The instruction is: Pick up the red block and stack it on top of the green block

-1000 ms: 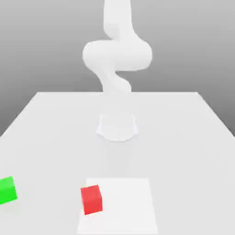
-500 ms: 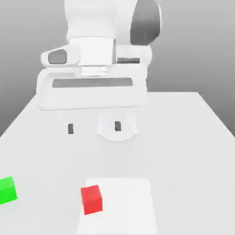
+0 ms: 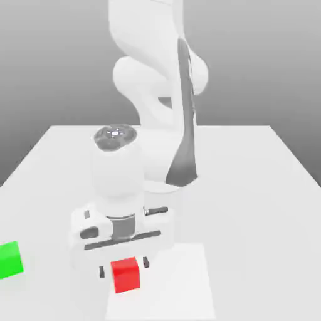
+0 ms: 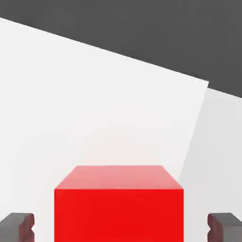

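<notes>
The red block [image 3: 126, 276] rests on the table near the front, on the corner of a paler white square [image 3: 175, 285]. My gripper [image 3: 124, 268] has come down over it, one dark fingertip [image 3: 101, 272] on either side. In the hand view the red block [image 4: 118, 208] sits between the fingertips [image 4: 17, 227], with a strip of table showing on each side, so the gripper [image 4: 121, 228] is open and touches nothing. The green block [image 3: 10, 259] lies on the table at the exterior view's left edge, well apart from the red one.
The arm's white links and base [image 3: 164, 169] rise behind the gripper at the middle of the white table [image 3: 251, 188]. The table's far edge meets a grey backdrop.
The hand has dropped from high above the table to the red block, and its fingers now straddle the block. Both blocks lie where they were.
</notes>
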`<state>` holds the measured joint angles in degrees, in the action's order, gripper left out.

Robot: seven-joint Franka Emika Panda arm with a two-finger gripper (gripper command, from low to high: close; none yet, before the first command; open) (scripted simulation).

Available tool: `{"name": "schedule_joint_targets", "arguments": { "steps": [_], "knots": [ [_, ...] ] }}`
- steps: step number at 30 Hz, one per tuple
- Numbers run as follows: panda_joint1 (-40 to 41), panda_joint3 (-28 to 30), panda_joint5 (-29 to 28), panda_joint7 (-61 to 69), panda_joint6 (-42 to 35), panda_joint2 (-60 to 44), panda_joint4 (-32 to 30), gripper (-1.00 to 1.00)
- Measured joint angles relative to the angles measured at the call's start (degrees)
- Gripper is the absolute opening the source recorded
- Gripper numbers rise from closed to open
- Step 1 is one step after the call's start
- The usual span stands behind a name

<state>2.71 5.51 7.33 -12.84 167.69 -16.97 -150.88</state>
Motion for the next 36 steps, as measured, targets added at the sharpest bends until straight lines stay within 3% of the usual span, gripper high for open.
{"name": "schedule_joint_targets", "arguments": {
  "steps": [5,13,28,32,33,36],
  "knots": [
    [0.1,-0.1,-0.2,-0.1,-0.2,0.1,0.0,-1.0],
    [0.3,4.3,-4.7,-8.6,-10.9,11.2,-0.4,-1.0],
    [10.9,20.8,0.7,-46.6,-19.7,7.6,11.0,-1.0],
    [13.8,18.4,7.0,-44.4,-14.8,0.9,12.2,-1.0],
    [14.9,17.0,8.8,-43.2,-13.2,-1.1,12.4,1.0],
    [14.9,17.0,8.8,-43.2,-13.2,-1.1,12.4,1.0]
  ]
}}
